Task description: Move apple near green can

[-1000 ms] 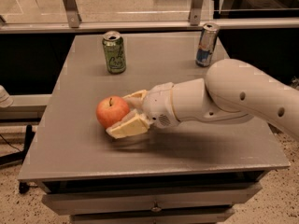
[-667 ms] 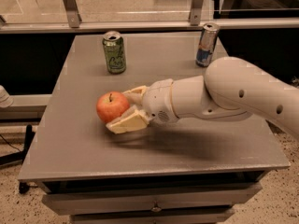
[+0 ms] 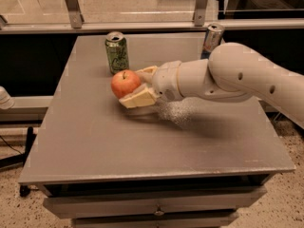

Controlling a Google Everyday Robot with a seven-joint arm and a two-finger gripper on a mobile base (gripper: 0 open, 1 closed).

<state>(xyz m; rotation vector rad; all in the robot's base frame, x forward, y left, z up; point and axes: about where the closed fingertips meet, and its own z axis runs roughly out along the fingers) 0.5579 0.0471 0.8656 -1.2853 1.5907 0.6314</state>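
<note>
Grey table (image 3: 95,141), seen from its near edge. The white arm (image 3: 228,75) reaches in from the right, toward the left. The gripper (image 3: 132,86) sits left of centre, its two cream fingers (image 3: 138,99) clamped on the apple (image 3: 125,82), one on the far side and one on the near side. The apple is red-orange with its stem up (a shadow falls on the table below the near finger). The green can (image 3: 117,52) stands upright just beyond the apple, close but apart from it; its label has a pale green pattern and no readable writing. A silver-and-blue can (image 3: 212,38) stands at the far right, partly behind the arm, its lettering illegible.
</note>
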